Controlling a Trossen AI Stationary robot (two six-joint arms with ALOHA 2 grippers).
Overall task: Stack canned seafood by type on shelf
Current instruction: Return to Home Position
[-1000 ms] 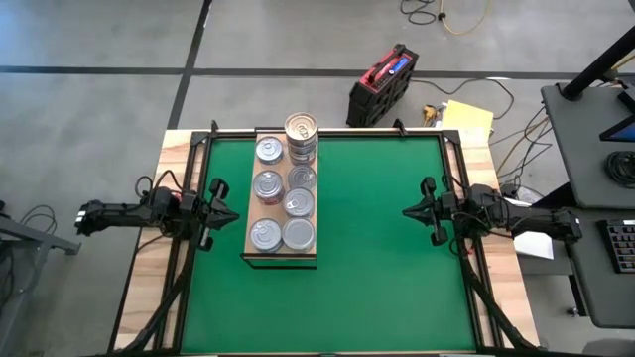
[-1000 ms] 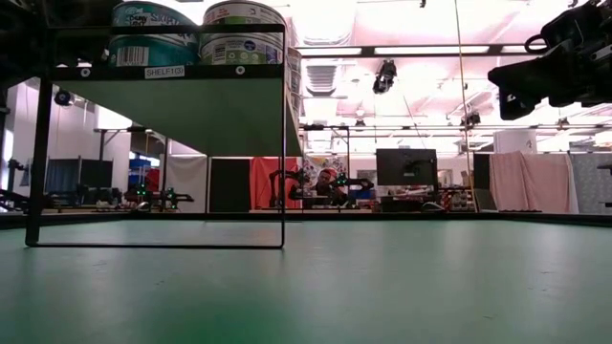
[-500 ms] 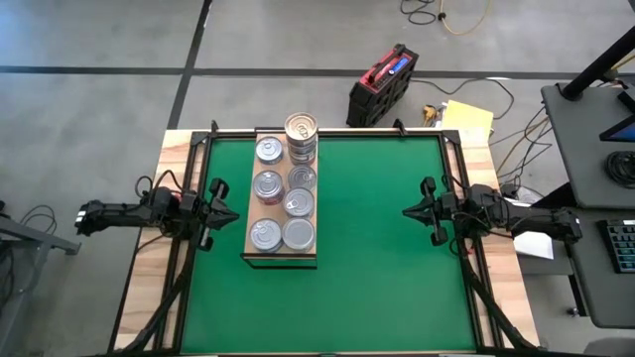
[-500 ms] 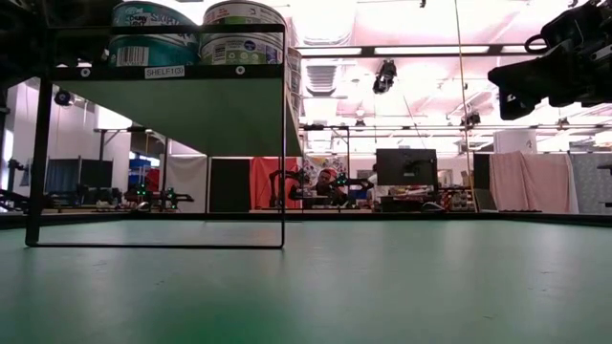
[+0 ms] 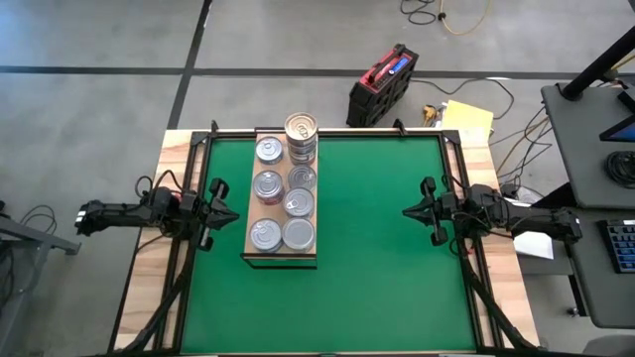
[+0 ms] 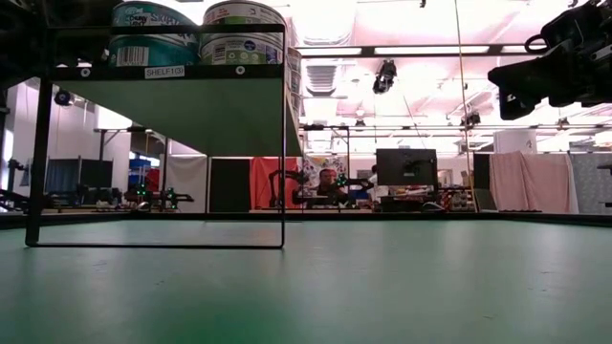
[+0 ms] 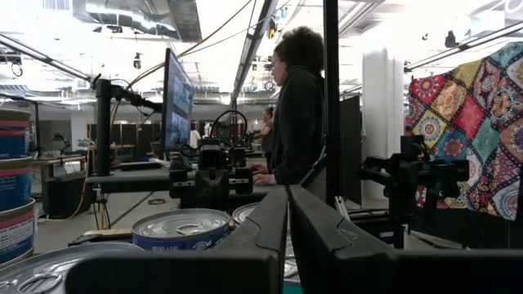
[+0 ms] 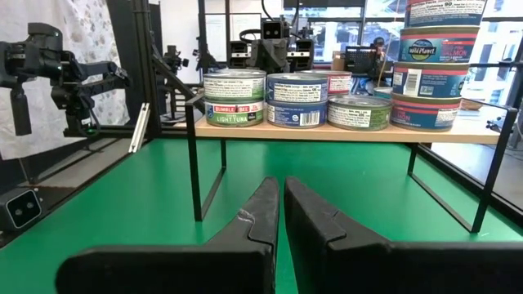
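Left jaws: closed, nothing held, on left arm (image 5: 149, 211) raised at left edge of bench (image 5: 149, 297), tips aimed at shelf (image 5: 281, 260) and just beside it. Right jaws: closed too, empty, on right arm (image 5: 486, 213) at opp. edge, well apart from shelf across green mat (image 5: 377, 248).

Canned seafood (image 5: 268, 185) all up on shelf, in two rows running along the board, none seen on mat. Tallest stack (image 8: 433, 61) at far end of shelf, gold lid on top, several tins high. Other piles only one or two high. Shelf raised on thin black wire legs (image 8: 194, 163).

Judged: stacking looks done, arms at or near rest.

Main risk: the tallest stack. High and narrow, close to board's end, so likely first to topple if the frame gets jolted.

Likeliest cause: left arm. Sits v. near shelf, w/ closest tins right in front of its tips in left wrist view, so a small swing toward the board could clip a leg or shove a tin off its pile.

Right side: low risk, plenty of room.

Person (image 7: 298, 114) at a desk beyond bench (facing a monitor, not reaching in), so no hazard judged from there.
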